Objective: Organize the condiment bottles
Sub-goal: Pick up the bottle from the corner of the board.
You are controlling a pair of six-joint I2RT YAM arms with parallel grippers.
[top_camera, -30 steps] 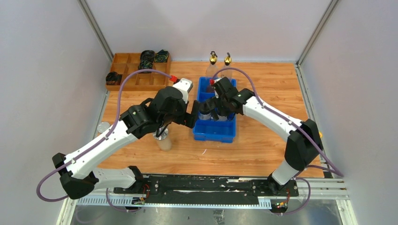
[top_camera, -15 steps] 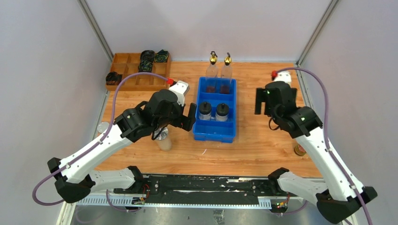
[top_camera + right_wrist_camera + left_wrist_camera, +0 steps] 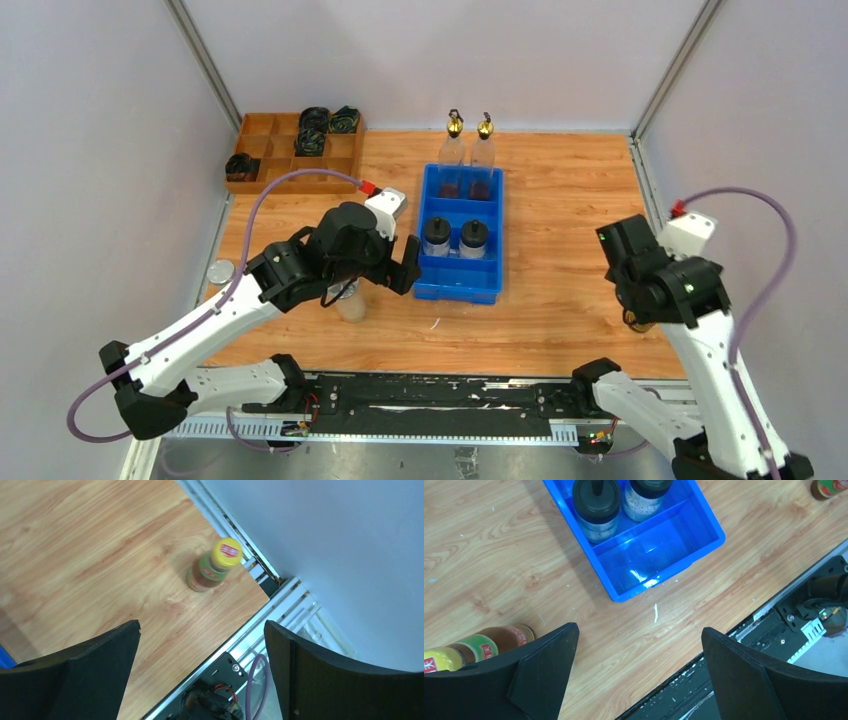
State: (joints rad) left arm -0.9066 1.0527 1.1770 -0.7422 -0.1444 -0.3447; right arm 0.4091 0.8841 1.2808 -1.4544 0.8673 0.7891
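Observation:
A blue bin [image 3: 461, 282] holds two black-capped jars [image 3: 436, 237] [image 3: 473, 237], which also show in the left wrist view [image 3: 596, 505]. Two tall clear gold-spouted bottles [image 3: 454, 145] [image 3: 484, 145] stand at its back. My left gripper [image 3: 398, 266] [image 3: 639, 630] is open and empty over the table, front-left of the bin. A dark yellow-capped bottle [image 3: 499, 639] stands by its left finger. One silver-lidded shaker [image 3: 351, 303] sits partly under that arm, another [image 3: 219, 271] at the left edge. My right gripper [image 3: 628, 298] [image 3: 202, 625] is open above a yellow-capped bottle [image 3: 214, 565] near the front right corner.
A wooden compartment tray [image 3: 285, 172] with black cable coils [image 3: 312, 125] stands at the back left. A black rail [image 3: 450, 392] runs along the front edge. Grey walls close in the sides and back; the table's right edge [image 3: 260, 587] lies just beyond the bottle.
My right arm has swung from over the blue bin to the front right corner, above the yellow-capped bottle. My left arm has drifted slightly toward the front, still open.

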